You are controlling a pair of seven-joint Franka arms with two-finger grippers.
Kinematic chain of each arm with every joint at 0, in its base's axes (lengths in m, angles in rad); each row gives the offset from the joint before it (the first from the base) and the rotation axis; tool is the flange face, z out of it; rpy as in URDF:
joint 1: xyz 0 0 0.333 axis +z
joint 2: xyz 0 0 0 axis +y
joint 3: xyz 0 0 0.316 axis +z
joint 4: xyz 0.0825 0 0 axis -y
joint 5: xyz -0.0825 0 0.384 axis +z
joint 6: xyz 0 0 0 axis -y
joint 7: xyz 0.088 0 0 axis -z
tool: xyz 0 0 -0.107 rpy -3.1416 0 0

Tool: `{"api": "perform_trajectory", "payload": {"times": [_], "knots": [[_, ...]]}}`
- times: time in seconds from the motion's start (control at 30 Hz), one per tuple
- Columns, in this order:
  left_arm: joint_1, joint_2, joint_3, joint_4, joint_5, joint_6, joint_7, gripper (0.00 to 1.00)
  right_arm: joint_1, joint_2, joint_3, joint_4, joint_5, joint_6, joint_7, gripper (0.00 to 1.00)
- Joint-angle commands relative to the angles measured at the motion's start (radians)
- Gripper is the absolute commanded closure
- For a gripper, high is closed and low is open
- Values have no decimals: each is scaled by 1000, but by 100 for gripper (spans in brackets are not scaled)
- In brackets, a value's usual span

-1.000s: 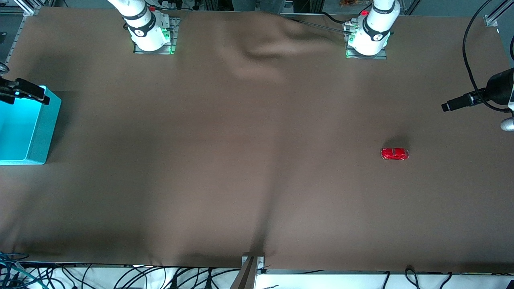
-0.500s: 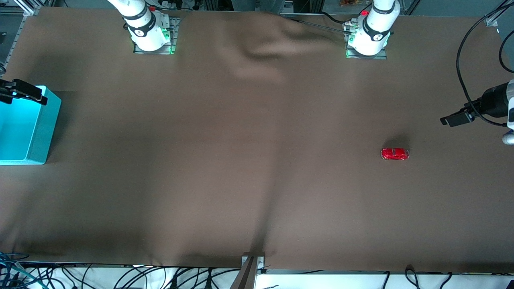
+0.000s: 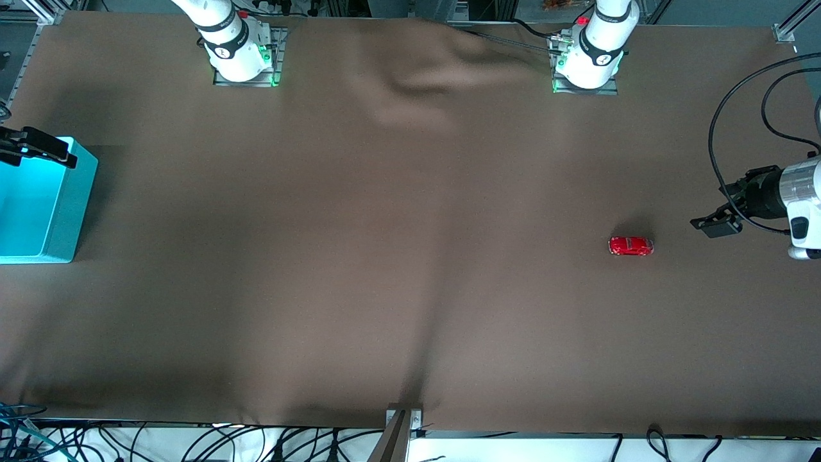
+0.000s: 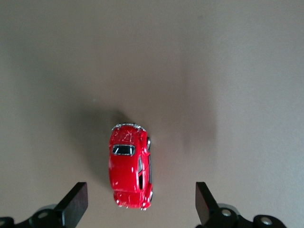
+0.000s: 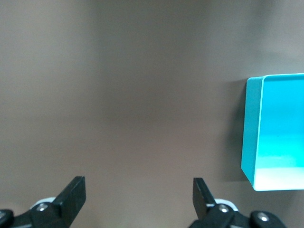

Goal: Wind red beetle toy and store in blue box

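One red beetle toy point(image 3: 630, 246), one blue box point(image 3: 45, 199), two grippers on a brown table cover point(image 3: 385, 256).

The toy sits upright on the cover toward the left arm's end of the table, touched by nothing; the box stands at the right arm's end, well apart from it. The left gripper point(image 3: 715, 226), fingers point(image 4: 76, 203) spread and empty, has come down over the cover just beside the toy since the earlier frame. The right gripper point(image 3: 35, 146), likewise released, waits over the cover beside the box; toy and box unmoved.
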Motion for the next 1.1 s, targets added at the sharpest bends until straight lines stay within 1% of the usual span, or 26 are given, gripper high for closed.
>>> {"api": "perform_trajectory", "payload": {"times": [0.0,0.43,0.6,0.93,1.07], "knots": [[-18,30,0,-32,21,76,-50,0,2,7,3,21,-5,-6,16,0],[-33,84,0,-34,21,117,-81,0,2,7,3,21,-5,-4,17,0],[-33,79,-2,-55,23,113,-89,0,2,7,3,21,-5,-4,17,0],[-32,79,-2,-69,21,104,-92,0,2,5,3,21,-5,-6,14,0],[-22,78,-2,-68,21,79,-84,8,2,5,3,21,-5,-6,14,0]]}}
